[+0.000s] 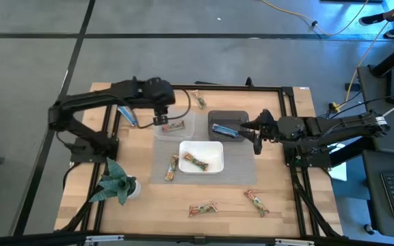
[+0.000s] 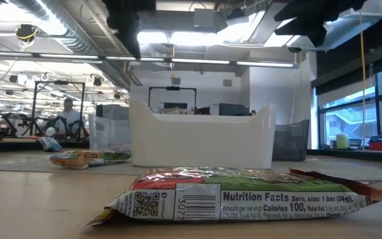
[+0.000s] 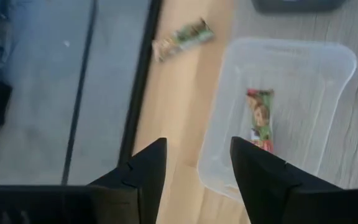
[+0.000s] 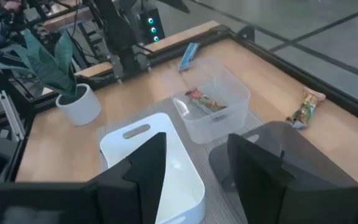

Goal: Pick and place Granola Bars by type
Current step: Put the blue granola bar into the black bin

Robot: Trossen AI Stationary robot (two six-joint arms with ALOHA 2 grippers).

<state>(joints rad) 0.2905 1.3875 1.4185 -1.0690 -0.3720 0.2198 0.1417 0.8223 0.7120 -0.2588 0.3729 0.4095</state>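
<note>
**Op A:** Over the clear tub (image 1: 176,126), my left pincer (image 1: 161,120) hangs with its fingers (image 3: 148,168) spread apart and nothing between them. From its wrist I see one tan-and-green granola bar (image 3: 260,118) lying inside that tub, and another bar (image 3: 183,38) out on the counter (image 1: 142,198) near the back edge.

**Op B:** On my side, the right pincer (image 1: 254,134) sits just beside the dark tub (image 1: 228,117), fingers (image 4: 143,167) apart and empty too. A blue bar (image 1: 226,130) rests inside that dark tub, right next to the fingertips.

**Op A:** From above I count a second blue bar (image 1: 127,115) under my left arm, close to the counter's left rail.

**Op B:** The white tub (image 1: 201,157) stands in the middle, in front of the other two, with one tan bar (image 1: 195,161) inside. Another tan bar (image 1: 172,168) lies just left of it on the grey mat (image 1: 232,175).

**Op A:** Two more tan bars lie toward the front edge: one (image 1: 202,209) near the centre, one (image 1: 257,201) to its right. The low camera has one of them (image 2: 234,194) right up close, nutrition panel facing it, with the white tub behind.

**Op B:** The green paper plant (image 1: 115,183) in its white pot stands at the front left corner, well apart from the bars.
</note>
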